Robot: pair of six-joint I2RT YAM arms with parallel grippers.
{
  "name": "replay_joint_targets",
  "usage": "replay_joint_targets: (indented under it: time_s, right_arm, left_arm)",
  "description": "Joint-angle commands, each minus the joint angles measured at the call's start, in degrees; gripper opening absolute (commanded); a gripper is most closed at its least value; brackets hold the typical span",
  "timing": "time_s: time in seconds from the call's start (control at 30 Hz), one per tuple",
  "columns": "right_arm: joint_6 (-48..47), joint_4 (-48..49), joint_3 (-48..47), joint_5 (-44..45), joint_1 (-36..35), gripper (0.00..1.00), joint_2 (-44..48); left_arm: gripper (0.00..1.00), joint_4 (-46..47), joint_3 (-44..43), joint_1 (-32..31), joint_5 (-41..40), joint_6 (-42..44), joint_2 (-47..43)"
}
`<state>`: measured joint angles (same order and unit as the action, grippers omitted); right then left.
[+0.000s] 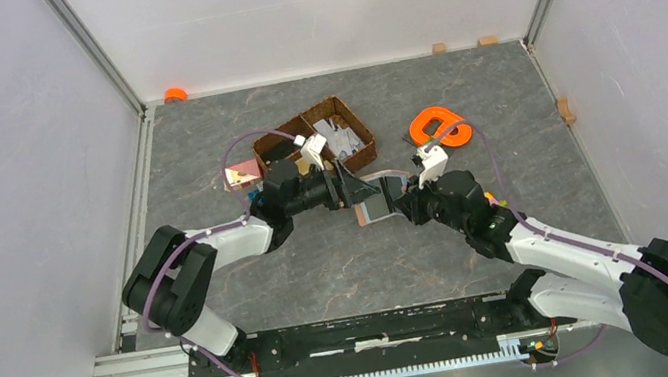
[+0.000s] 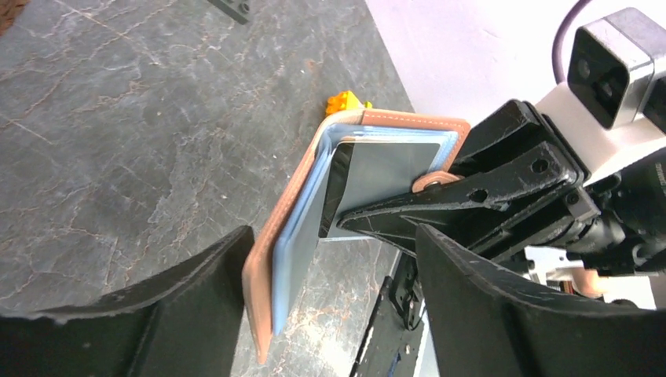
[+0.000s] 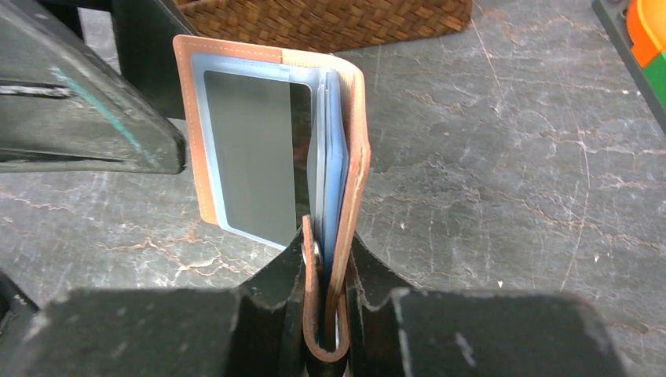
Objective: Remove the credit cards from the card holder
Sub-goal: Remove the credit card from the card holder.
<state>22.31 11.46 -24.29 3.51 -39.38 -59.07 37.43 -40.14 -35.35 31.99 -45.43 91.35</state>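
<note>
The tan card holder hangs open above the table between both grippers. My right gripper is shut on its folded edge and snap tab, also seen in the top view. A pale grey-blue card sits in the open flap's pocket, and blue cards stand in the clamped half. In the left wrist view the card holder shows the grey card and a blue edge. My left gripper is open, its jaws astride the free flap, which lies close to the left finger. It also shows from above.
A brown wicker basket with grey pieces stands just behind the grippers. A pink-and-white square piece lies to its left. An orange ring toy lies at the right. A yellow brick lies beyond the card holder.
</note>
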Motion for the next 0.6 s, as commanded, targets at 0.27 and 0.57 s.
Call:
replay_joint_targets:
  time_s: [0.27,0.57]
  right_arm:
    - [-2.9,2.7,-3.5,-7.1,0.4,0.00,5.0]
    - [-4.5,-3.8,-5.8,0.3,1.5,0.43,4.3]
  left_arm:
    - [0.22,9.5,2.1,2.3,6.8,-2.3,-1.9]
    - [0.02,4.1,4.3,3.6,6.5,-0.2,-6.8]
